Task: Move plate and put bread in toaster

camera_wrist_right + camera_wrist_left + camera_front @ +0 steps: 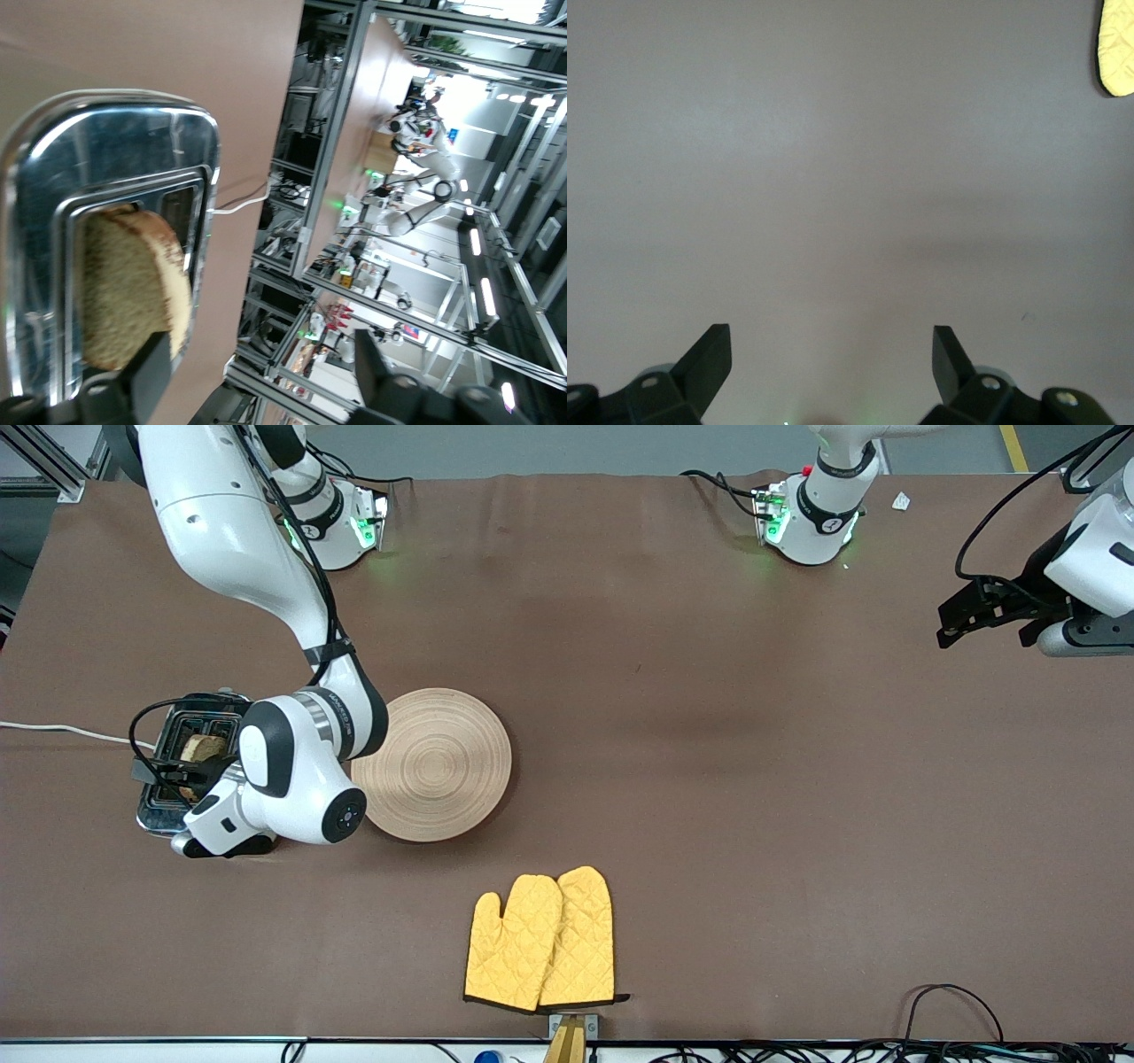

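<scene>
The cream toaster [158, 812] with a chrome top stands at the right arm's end of the table. The brown bread slice [202, 748] stands in one of its slots, its top sticking out. My right gripper [173, 778] is over the toaster. In the right wrist view the toaster [115, 150] and the bread [128, 283] show; the right gripper [261, 350] is open, with one finger just beside the bread. The round light-wood plate [438, 766] lies beside the toaster, partly under the right arm. My left gripper [950, 622] waits open over bare table [833, 177].
A pair of yellow oven mitts [542, 941] lies near the table's front edge, nearer to the front camera than the plate; one tip shows in the left wrist view [1118, 49]. The toaster's white cord [62, 731] runs off the table's end.
</scene>
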